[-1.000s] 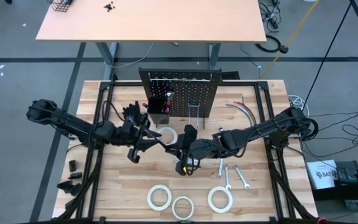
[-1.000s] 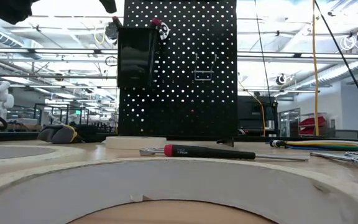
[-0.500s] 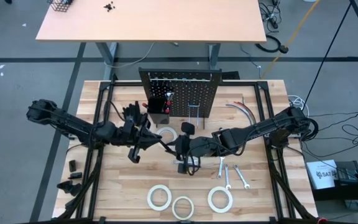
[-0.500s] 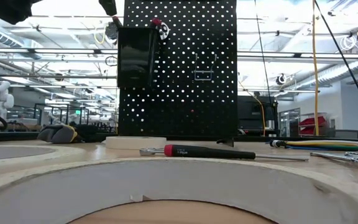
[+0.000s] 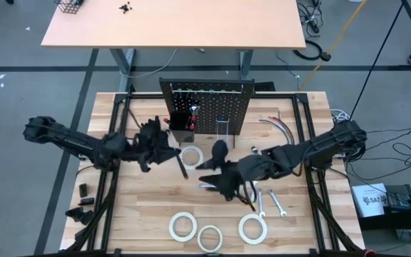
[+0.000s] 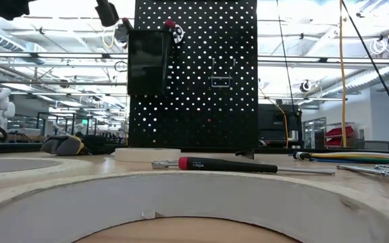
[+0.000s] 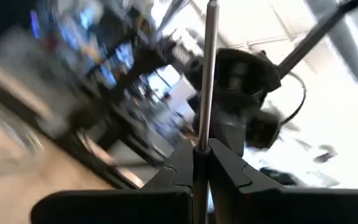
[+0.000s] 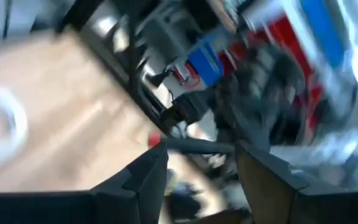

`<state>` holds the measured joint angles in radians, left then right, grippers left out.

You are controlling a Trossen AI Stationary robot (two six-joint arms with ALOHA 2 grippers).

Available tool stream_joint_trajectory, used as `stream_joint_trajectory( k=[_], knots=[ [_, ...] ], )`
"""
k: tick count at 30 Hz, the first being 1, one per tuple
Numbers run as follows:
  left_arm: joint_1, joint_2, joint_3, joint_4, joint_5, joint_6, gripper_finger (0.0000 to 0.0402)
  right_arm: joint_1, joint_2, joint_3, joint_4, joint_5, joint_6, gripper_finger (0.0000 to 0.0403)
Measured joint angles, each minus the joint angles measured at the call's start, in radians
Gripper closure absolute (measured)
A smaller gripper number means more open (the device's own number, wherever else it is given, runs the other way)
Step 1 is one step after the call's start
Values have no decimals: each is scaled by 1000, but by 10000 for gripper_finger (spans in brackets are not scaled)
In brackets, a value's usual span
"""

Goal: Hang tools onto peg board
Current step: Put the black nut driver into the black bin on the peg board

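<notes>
Screwdriver (image 7: 207, 74) is the tool in play: the left end effector (image 7: 202, 163) has its fingers pressed together on the thin metal shaft, which stands straight out beyond the fingertips, and in the high view it hangs over the tabletop (image 5: 141, 214) just in front of the peg board (image 5: 220, 103), near a tape roll (image 5: 190, 154). The right end effector (image 8: 201, 163) sits spread and empty, well above the middle of the tabletop near the wrenches (image 5: 266, 203). A risk, as I judge it, is that a pinch on a smooth, narrow shaft lets the tool rotate or slip as the arm swings toward the black bin (image 6: 147, 64), so the tip could strike the bin's rim rather than drop in. The two arms are also close together in front of the board, and a careless swing could bring them into contact. Only the left wrist view shows the grip itself; from above, the tool is a dark streak. The low view shows the board upright with its bin and a second screwdriver (image 6: 228, 164) lying on the tabletop, but neither end effector.
</notes>
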<state>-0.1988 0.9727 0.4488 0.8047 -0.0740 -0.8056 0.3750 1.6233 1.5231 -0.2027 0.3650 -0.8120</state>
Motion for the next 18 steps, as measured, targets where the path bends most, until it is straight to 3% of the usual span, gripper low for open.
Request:
stream_joint_trajectory(
  k=[4,7,18],
  knots=[
    [-26,45,0,2,26,-199,384,14,24,0,0,1,-419,226],
    [-40,69,0,41,17,-265,384,13,44,0,1,9,-606,226],
    [-87,149,0,147,-81,-355,384,14,88,0,154,101,-875,227]
  ],
)
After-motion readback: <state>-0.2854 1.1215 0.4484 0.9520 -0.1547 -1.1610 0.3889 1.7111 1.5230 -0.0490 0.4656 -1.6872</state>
